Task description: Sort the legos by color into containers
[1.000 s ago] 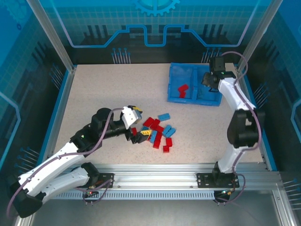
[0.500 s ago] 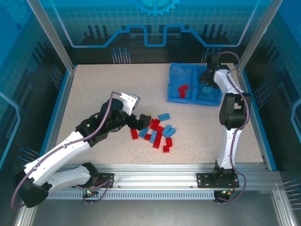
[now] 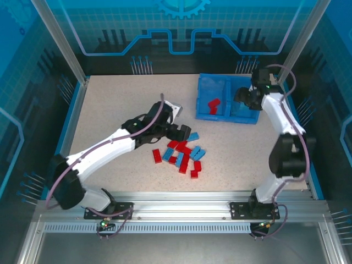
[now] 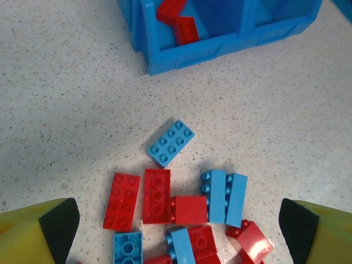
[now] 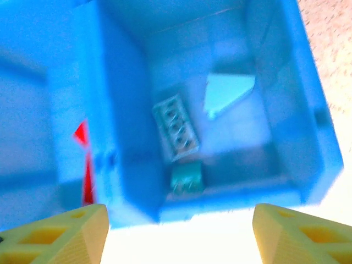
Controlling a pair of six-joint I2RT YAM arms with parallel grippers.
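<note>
Where the legos lie: loose heap on the table, red and light blue mixed, several touching; one light blue brick apart, between heap and bin.
Bin contents: two red bricks in the left compartment; light blue pieces in the right compartment.
Handling: probably light, rigid and smooth-sided; not fragile, but liable to skid or twist if pinched at a corner.
Hold: best across the two long flat sides; the lone blue brick looks easiest to reach.
Left gripper: jaws spread wide, empty, over the heap.
Right gripper: jaws spread wide, empty, above the right compartment.
</note>
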